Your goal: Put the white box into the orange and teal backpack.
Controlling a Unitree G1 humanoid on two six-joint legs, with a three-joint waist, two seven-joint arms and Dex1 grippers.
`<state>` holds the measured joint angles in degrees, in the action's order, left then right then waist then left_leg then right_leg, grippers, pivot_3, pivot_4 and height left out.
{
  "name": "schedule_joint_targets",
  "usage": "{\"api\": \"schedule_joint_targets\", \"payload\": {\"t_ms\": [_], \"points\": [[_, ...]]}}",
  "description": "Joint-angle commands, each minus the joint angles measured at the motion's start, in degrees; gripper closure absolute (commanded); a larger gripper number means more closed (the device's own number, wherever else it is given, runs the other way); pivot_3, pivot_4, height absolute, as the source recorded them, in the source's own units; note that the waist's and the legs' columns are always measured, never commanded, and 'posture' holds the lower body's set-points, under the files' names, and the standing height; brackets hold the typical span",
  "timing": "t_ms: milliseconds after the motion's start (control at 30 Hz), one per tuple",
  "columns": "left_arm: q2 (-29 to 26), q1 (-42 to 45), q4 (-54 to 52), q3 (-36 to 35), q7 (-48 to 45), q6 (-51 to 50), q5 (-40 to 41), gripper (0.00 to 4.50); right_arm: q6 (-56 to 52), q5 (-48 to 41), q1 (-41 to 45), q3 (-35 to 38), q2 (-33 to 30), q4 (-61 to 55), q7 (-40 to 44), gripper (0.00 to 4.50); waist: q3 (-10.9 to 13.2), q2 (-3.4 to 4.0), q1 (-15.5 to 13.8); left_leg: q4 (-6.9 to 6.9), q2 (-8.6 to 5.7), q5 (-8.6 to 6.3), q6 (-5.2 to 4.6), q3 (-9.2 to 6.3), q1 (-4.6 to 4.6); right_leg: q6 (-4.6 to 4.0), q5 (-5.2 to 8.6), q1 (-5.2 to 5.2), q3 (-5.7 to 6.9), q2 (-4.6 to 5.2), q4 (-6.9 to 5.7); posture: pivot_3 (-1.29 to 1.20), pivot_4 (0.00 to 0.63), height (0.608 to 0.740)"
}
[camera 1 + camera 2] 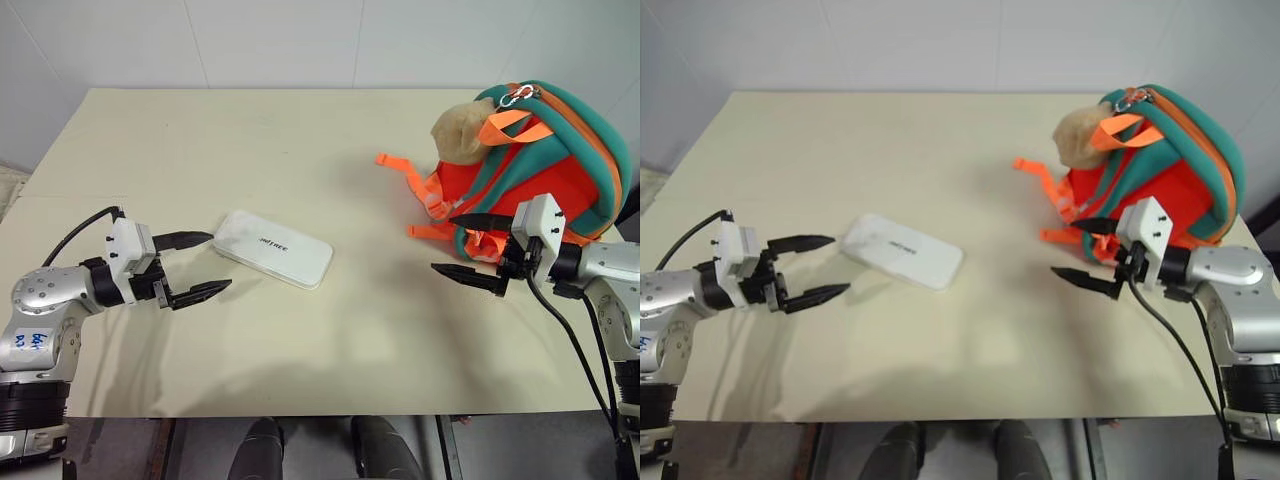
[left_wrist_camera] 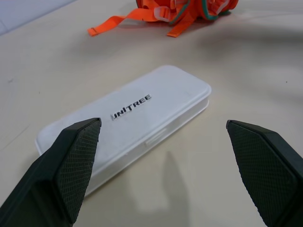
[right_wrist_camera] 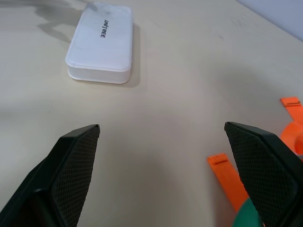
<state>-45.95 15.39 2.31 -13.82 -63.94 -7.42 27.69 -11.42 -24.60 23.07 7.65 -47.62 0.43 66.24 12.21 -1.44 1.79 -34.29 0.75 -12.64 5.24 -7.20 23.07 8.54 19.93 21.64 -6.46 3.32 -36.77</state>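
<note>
Pale surface (image 1: 300, 370): the white box (image 1: 273, 248) lies flat, long axis slanting to pass in front of the orange and teal backpack (image 1: 535, 165), just ahead of the spread, empty left claw (image 1: 196, 265); the spread right claw (image 1: 472, 247) hovers farther off.

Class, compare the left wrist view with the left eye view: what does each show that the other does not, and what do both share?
Left wrist view alone: the UNITREE lettering, readable, and the textured pads of the left gripper's fingers.

Left eye view alone: the whole orange and teal backpack with its tan plush toy and silver clip, and the right gripper, open.

Shared: the white box flat on the table, orange straps, and the open left gripper.
</note>
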Motion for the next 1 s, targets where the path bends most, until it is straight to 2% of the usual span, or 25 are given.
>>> {"api": "schedule_joint_targets", "payload": {"t_ms": [33, 200, 333, 400, 500, 667, 800, 933, 1000], "points": [[-0.6, 1.3, -1.5, -1.2, 0.1, 0.5, 0.3, 0.0, 0.4, -0.4, 0.8, 0.7, 0.5, -1.4, -0.7, 0.04, 0.0, 0.0, 0.0, -0.01, 0.0, 0.0, 0.0, 0.0, 0.0, 0.0, 0.0, 0.0, 0.0, 0.0, 0.0, 0.0, 0.15, 0.74], [0.4, 2.4, -0.9, -0.6, 1.2, 0.9, -0.1, 0.0, 1.1, 0.3, -0.2, 0.9, 2.2, -1.4, -2.8, 0.04, 0.0, 0.0, 0.0, -0.02, 0.0, 0.0, 0.0, -0.01, 0.0, 0.0, 0.0, 0.0, 0.0, 0.0, -0.03, 0.0, 0.15, 0.74], [0.2, 3.7, 2.1, -0.3, 1.3, 2.5, -1.6, 0.0, 1.9, 4.2, 0.5, -2.9, 5.1, -3.5, -6.3, 0.04, 0.0, 0.0, 0.2, -0.01, 0.0, 0.0, 0.0, 0.0, 0.0, 0.0, 0.0, 0.01, 0.0, 0.0, -0.03, 0.0, 0.15, 0.74], [-0.3, 5.4, 4.9, -0.9, 1.9, 4.5, -3.0, 0.0, 3.1, 7.1, 1.1, -5.4, 7.7, -4.0, -9.0, 0.44, 0.0, 0.0, 0.3, -0.01, 0.02, 0.01, 0.01, -0.01, -0.03, -0.01, 0.0, 0.03, 0.0, -0.04, -0.09, 0.0, 0.15, 0.74], [-1.6, 7.7, 10.2, -1.5, 1.7, 7.0, -4.7, 0.61, 2.5, 9.6, 1.6, -8.2, 11.1, -4.4, -12.3, 1.37, 0.0, 0.0, 0.5, -0.03, 0.02, 0.05, 0.04, -0.02, -0.04, -0.01, 0.0, 0.05, 0.0, -0.06, -0.19, 0.0, 0.15, 0.74], [-3.0, 12.0, 20.3, -0.9, 4.3, 12.3, -9.2, 2.1, 2.3, 14.9, 2.7, -12.2, 15.9, -2.6, -18.2, 3.04, 0.0, 0.0, 0.5, -0.02, 0.0, 0.06, 0.05, -0.02, -0.02, -0.01, 0.0, 0.08, -0.01, -0.04, -0.18, 0.0, 0.15, 0.74], [-2.9, 18.7, 31.3, 1.6, 7.1, 16.7, -14.5, 3.34, 2.7, 17.9, 3.8, -14.5, 18.3, 0.2, -20.6, 4.42, 0.0, 0.0, 0.4, -0.02, -0.01, 0.07, 0.04, -0.04, -0.01, -0.01, 0.0, 0.12, 0.01, -0.05, -0.23, 0.0, 0.15, 0.74], [-1.3, 23.9, 39.3, 4.0, 12.5, 18.6, -19.3, 4.49, 1.4, 18.8, 3.5, -15.1, 20.4, 2.0, -22.5, 4.5, 0.0, 0.0, 0.1, -0.03, -0.03, 0.07, 0.04, -0.05, 0.0, 0.0, 0.0, 0.12, 0.02, -0.04, -0.24, 0.0, 0.15, 0.74], [0.5, 25.1, 41.2, 5.8, 13.6, 18.9, -21.0, 4.49, 0.6, 19.4, 3.2, -16.8, 21.6, 1.6, -22.6, 4.5, 0.0, 0.0, 0.1, -0.02, -0.03, 0.07, 0.04, -0.05, 0.0, 0.0, 0.0, 0.12, 0.02, -0.04, -0.25, 0.0, 0.15, 0.74]]}}
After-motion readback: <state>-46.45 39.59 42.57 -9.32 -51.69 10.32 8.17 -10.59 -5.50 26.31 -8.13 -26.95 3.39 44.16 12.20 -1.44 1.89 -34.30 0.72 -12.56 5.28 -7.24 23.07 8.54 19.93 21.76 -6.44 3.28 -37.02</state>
